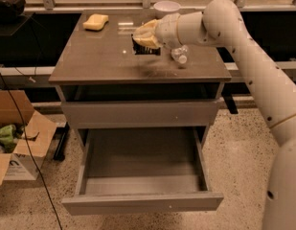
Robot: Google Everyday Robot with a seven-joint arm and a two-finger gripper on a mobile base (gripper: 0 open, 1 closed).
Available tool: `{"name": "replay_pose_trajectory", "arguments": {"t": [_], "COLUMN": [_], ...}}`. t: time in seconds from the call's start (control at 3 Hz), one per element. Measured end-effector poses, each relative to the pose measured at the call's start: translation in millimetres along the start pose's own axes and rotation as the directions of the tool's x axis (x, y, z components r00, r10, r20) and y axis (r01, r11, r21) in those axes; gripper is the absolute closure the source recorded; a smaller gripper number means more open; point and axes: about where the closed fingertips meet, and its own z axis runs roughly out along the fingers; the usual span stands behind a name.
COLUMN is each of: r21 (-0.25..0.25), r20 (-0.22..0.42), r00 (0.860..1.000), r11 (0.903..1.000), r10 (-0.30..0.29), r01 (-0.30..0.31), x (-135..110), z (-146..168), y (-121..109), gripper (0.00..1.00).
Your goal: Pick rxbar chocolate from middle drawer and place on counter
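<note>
Looking through the camera view, you have the tool closed on the rxbar chocolate, low over the tabletop, just in front of the bowl. You're at the placing step; next, set it flat and release.

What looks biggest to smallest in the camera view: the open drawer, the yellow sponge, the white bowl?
1. Drawer, by far.
2. Sponge and bowl look about alike; the bowl sits farther back, so I won't rank them.
The gripper is over the counter, right of the sponge.
</note>
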Motion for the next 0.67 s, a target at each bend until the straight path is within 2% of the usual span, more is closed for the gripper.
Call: {"name": "replay_pose_trajectory", "arguments": {"t": [0.33,0.67], "r21": [0.058,0.076], "r20": [0.028,0.034], "r00": [0.999,0.999], "r11": [0.9975,0.9964], "r10": [0.039,0.034], "r01": [-0.040,-0.036], "x": [-2.4,-6.4], "z": [-6.1,-11.3], "y": [-37.8,-46.2], "gripper": [1.00,0.81]}}
